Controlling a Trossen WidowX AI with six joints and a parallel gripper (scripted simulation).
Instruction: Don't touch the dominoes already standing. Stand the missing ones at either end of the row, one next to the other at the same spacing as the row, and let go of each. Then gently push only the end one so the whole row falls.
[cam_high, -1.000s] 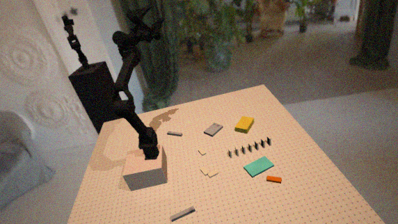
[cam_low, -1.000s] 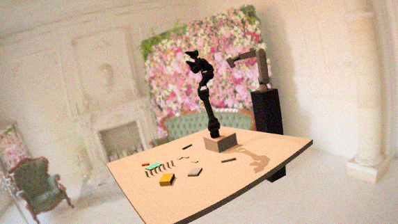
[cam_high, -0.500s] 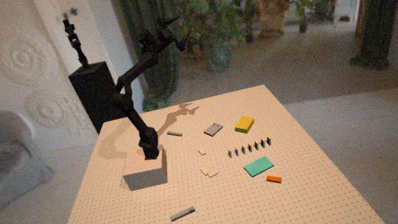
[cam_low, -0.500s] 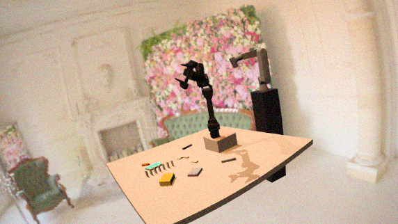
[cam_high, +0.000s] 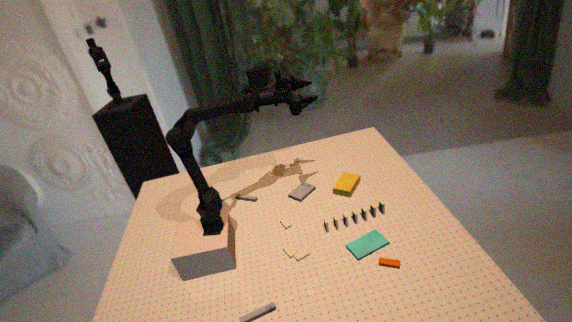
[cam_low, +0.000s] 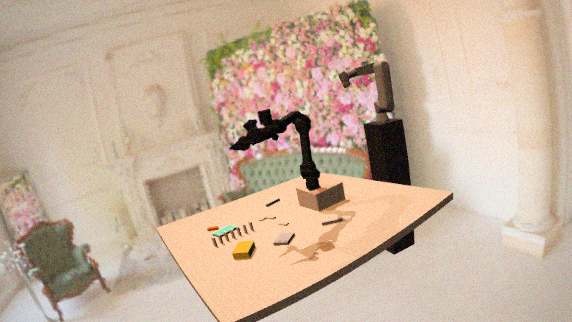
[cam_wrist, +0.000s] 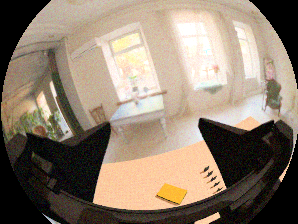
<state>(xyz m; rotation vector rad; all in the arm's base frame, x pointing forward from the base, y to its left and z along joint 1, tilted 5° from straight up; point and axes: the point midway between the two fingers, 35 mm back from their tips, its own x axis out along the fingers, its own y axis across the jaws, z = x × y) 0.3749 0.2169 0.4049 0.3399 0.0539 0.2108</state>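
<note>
A row of several thin dark dominoes (cam_high: 354, 217) (cam_low: 251, 227) (cam_wrist: 211, 179) stands upright and evenly spaced on the table. Three thin pale outlines, which look like flat tiles coloured like the table, lie between the row and the arm's base: one tile (cam_high: 286, 224) nearer the grey slab, and a second tile (cam_high: 289, 252) and third tile (cam_high: 301, 256) close together. Whether these are dominoes is hard to tell. My gripper (cam_high: 313, 90) (cam_low: 233, 147) (cam_wrist: 156, 124) is wide open and empty, high above the table and pointing outward, well away from the row and tiles.
A yellow block (cam_high: 346, 184) (cam_low: 244, 249) (cam_wrist: 171, 194) and a grey slab (cam_high: 302, 191) (cam_low: 284, 238) lie on one side of the row; a teal slab (cam_high: 367, 244) and an orange bar (cam_high: 389, 262) on the other. Grey bars (cam_high: 246, 198) (cam_high: 258, 312) lie farther off.
</note>
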